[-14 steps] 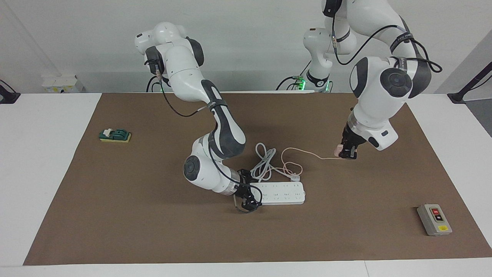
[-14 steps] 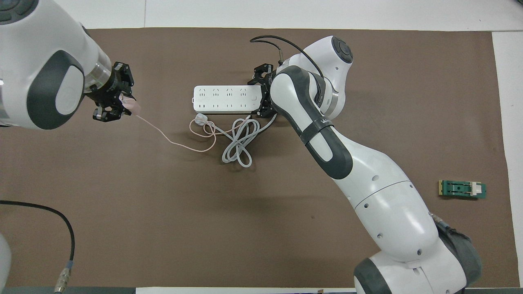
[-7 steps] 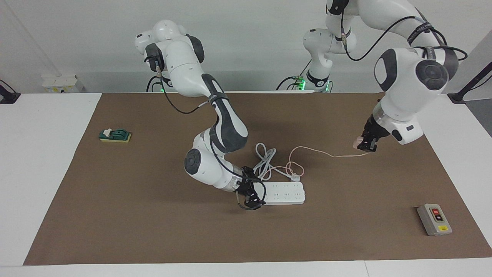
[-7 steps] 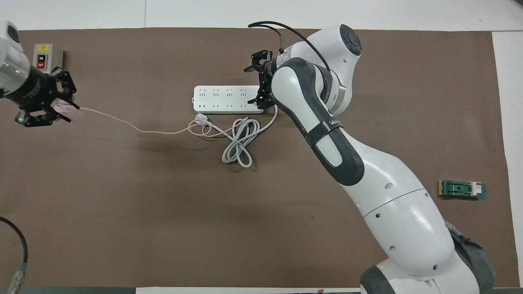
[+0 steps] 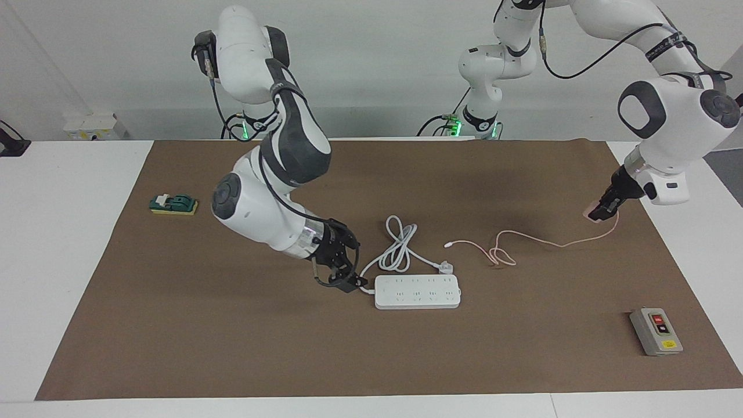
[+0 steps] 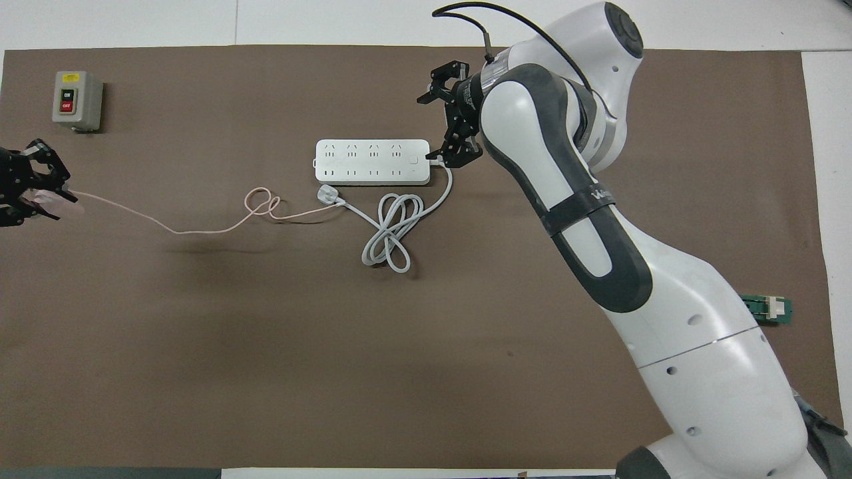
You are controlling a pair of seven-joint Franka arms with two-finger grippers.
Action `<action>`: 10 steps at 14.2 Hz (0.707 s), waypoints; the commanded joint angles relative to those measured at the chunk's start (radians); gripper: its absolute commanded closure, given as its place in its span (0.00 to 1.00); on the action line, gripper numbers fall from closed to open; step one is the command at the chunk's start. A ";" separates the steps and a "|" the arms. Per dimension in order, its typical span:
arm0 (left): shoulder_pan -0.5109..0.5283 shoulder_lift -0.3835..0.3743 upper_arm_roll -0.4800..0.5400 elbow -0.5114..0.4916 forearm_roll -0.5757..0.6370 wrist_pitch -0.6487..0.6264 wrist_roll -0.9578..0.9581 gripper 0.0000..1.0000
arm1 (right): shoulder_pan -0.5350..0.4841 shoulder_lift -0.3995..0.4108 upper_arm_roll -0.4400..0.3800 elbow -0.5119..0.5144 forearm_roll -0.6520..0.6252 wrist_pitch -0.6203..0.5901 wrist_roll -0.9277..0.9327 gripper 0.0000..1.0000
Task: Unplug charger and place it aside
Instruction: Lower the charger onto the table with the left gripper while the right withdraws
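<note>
Bare mat (image 5: 232, 348) all around; white cord (image 5: 397, 247) clutters beside power strip (image 5: 418, 291).

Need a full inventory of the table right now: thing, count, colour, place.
charger: 1, pale pink, held in the left gripper above the mat's left-arm end; its thin cable trails down onto the mat
power strip: 1, white, mid-mat, cord coiled nearer to the robots
button box: 1, grey with red and black buttons, left-arm end, farther from the robots
green block: 1, green on a yellow base, right-arm end
mat: 1, brown, on the white table
left gripper: shut on the charger
right gripper: open, raised beside the power strip's cord end
</note>
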 commanded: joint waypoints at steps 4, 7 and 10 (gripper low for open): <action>-0.015 -0.060 -0.001 -0.035 -0.001 -0.034 0.299 0.00 | -0.092 -0.273 0.002 -0.182 -0.208 -0.162 -0.301 0.00; -0.023 -0.052 -0.005 0.071 0.002 -0.149 0.348 0.00 | -0.146 -0.351 0.002 -0.228 -0.312 -0.232 -0.579 0.00; -0.061 -0.085 -0.014 0.105 -0.001 -0.239 0.438 0.00 | -0.195 -0.393 0.002 -0.230 -0.442 -0.277 -0.889 0.00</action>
